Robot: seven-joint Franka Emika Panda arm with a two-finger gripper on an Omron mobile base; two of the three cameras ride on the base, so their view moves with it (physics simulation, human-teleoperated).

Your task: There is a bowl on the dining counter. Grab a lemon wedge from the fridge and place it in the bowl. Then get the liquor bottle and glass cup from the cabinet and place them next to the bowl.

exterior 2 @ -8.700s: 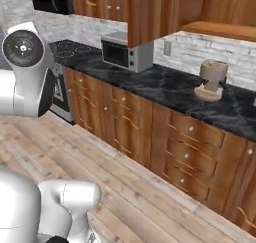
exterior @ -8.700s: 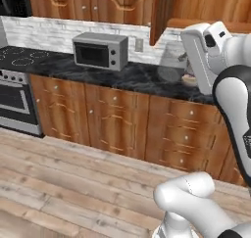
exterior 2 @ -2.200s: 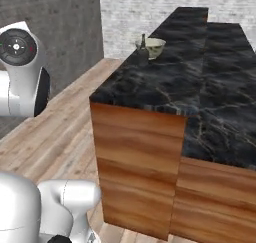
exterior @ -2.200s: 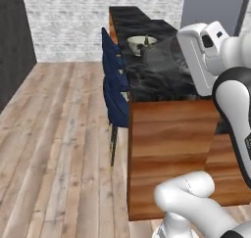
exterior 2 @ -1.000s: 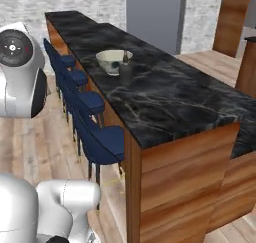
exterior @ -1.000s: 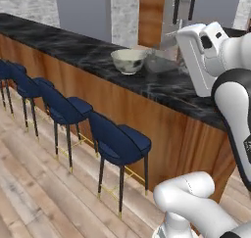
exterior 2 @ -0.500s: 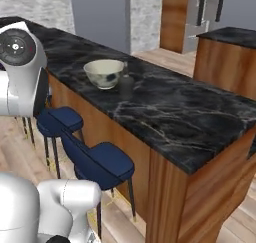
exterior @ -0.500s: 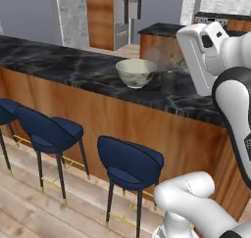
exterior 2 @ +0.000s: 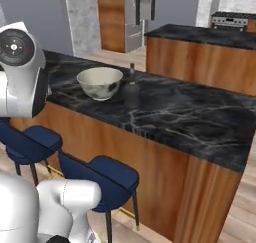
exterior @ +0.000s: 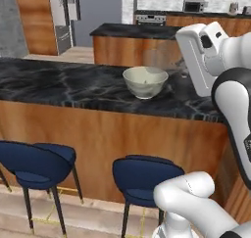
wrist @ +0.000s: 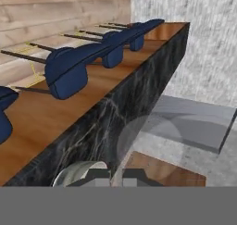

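Dining counter; the bowl (exterior: 145,81) stood upright on the dark marble tabletop (exterior: 59,85), near its front edge, above the blue stools (exterior: 147,176); in the right base view the bowl (exterior 2: 100,82) had the liquor bottle (exterior 2: 131,91) upright just beside it, on its right as that view shows it, close but whether touching I could not tell; whether a lemon wedge lay in the bowl I could not make out; in the hand view the gripper (wrist: 116,177) had its tips pressed close together, and a pale see-through round shape rose directly ahead of them, which I took for the glass cup (wrist: 144,138), pinched by its wall; the same faint glassy form hung beside the hand in the left base view (exterior: 166,63), above the tabletop and right of the bowl; I judged this the last carry, the cup due to go down next to the bowl; the relation that mattered: the bowl's rim (wrist: 76,173) showed just left of the tips at the bottom of the rolled hand view, so the bowl lay close below and off to one side of the cup, not under it; the bottle already held one flank of the bowl, so I reckoned the descent should aim for bare marble clear of both; the cup's long axis looked to run along the gripper's line of sight, though its pale outline was too faint to be sure; main risk, as I judged it, was clipping the bowl's rim or the bottle on the way down.
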